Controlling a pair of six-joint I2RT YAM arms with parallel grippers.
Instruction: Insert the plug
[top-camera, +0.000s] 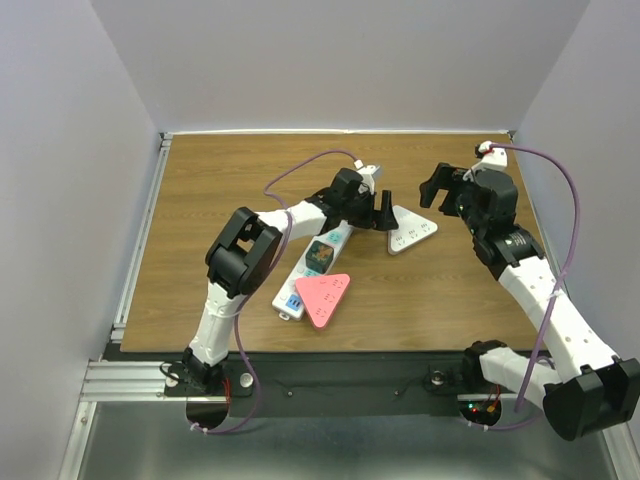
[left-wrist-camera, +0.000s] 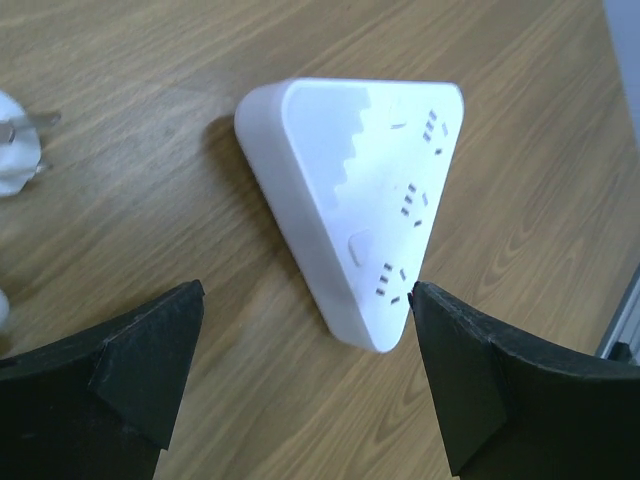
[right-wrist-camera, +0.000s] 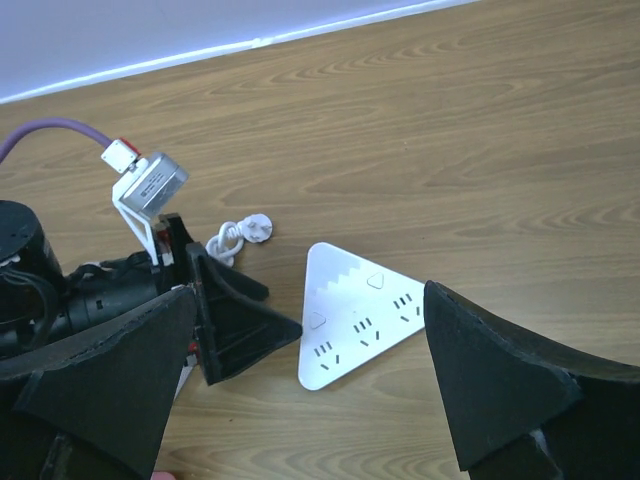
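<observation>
A white triangular power strip (top-camera: 412, 230) lies flat on the wooden table, sockets up; it also shows in the left wrist view (left-wrist-camera: 350, 200) and the right wrist view (right-wrist-camera: 355, 315). A white plug (right-wrist-camera: 245, 232) with a knotted cord lies on the table just behind it, and it shows at the left edge of the left wrist view (left-wrist-camera: 15, 150). My left gripper (top-camera: 385, 212) is open and empty, and its jaws are just short of the strip. My right gripper (top-camera: 435, 185) is open and empty, raised above the table to the right of the strip (right-wrist-camera: 310, 295).
A long white power strip (top-camera: 310, 265) with a dark adapter (top-camera: 320, 252) plugged into it lies under the left arm. A pink triangular strip (top-camera: 325, 295) rests by its near end. Walls enclose the table on three sides.
</observation>
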